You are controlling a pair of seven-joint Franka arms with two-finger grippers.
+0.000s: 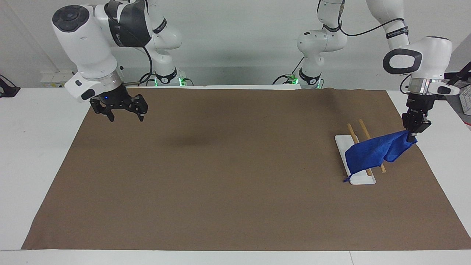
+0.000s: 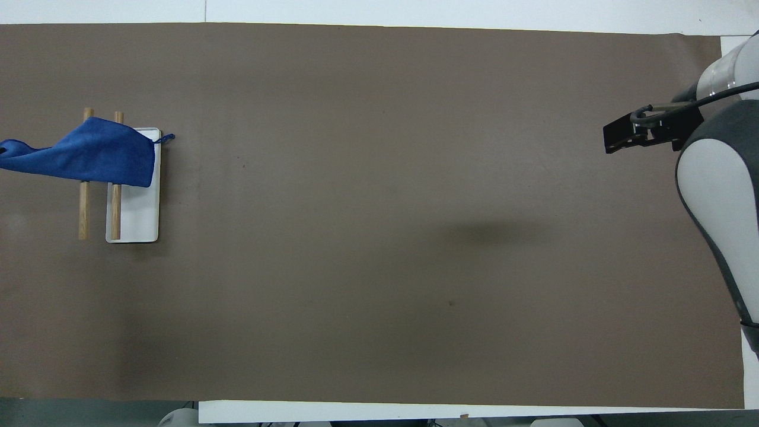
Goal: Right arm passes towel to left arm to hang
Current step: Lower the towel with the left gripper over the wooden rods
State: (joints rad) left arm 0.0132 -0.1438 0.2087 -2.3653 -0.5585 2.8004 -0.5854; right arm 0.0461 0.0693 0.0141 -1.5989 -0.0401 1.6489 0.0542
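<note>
The royal-blue towel lies draped across the two wooden rails of a small rack with a white base. Its thin tail hangs by the base's edge. My left gripper is shut on the towel's raised corner, over the mat's edge beside the rack at the left arm's end. In the overhead view the towel stretches from the rails to the picture's edge, and the left gripper is out of view. My right gripper is open and empty, raised over the mat at the right arm's end.
A brown mat covers most of the white table. The rack's white base stands on it toward the left arm's end. The right arm's wrist shows over the mat's edge in the overhead view.
</note>
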